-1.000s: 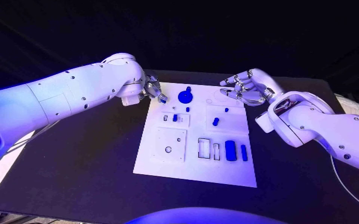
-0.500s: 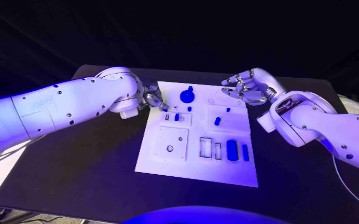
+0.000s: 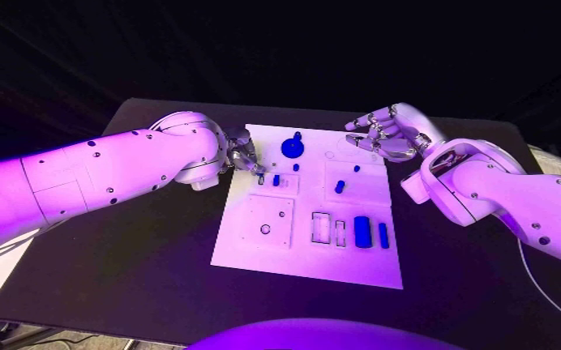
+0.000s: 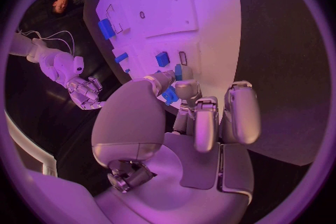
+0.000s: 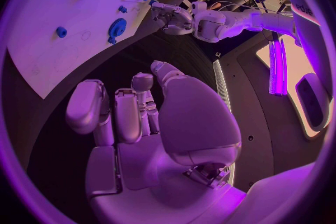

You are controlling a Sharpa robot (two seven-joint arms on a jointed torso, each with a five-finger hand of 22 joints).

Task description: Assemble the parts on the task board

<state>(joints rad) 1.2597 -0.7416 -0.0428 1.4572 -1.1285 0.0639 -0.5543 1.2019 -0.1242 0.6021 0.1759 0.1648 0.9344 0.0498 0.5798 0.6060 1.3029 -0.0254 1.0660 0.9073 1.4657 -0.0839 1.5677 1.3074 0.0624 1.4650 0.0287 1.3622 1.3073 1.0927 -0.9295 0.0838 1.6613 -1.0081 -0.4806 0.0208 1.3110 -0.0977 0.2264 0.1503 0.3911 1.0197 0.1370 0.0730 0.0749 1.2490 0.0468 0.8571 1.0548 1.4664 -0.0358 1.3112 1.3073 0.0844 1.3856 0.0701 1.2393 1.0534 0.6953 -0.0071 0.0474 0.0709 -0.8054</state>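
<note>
Black tabletop (image 3: 140, 261) carries the white task board (image 3: 310, 261) lengthwise away from the robot, with darkness behind it.

Nearest on the board lie a thick blue bar (image 3: 361, 232) and a thinner blue bar (image 3: 383, 235) side by side, their long axes running away from the robot, next to two empty rectangular slots (image 3: 319, 228). To their left sits a square plate with a small hole (image 3: 267, 228). Further out are a short blue peg (image 3: 339, 187) and, near the left edge, another small blue peg (image 3: 276, 180). At the far end stands a round blue knob piece (image 3: 293, 148).

The left hand (image 3: 243, 155) is over the board's far-left edge, fingertips pointing down just beside that small left peg; in the left wrist view its fingers (image 4: 199, 117) are curled together close to a blue piece (image 4: 171, 94), but I cannot tell whether they pinch it or only touch it. This hand is clearly the nearer one to the left-side pegs.

The right hand (image 3: 386, 135) hovers off the board's far-right corner, fingers loosely curled and apart, holding nothing, well apart from the blue bars.
</note>
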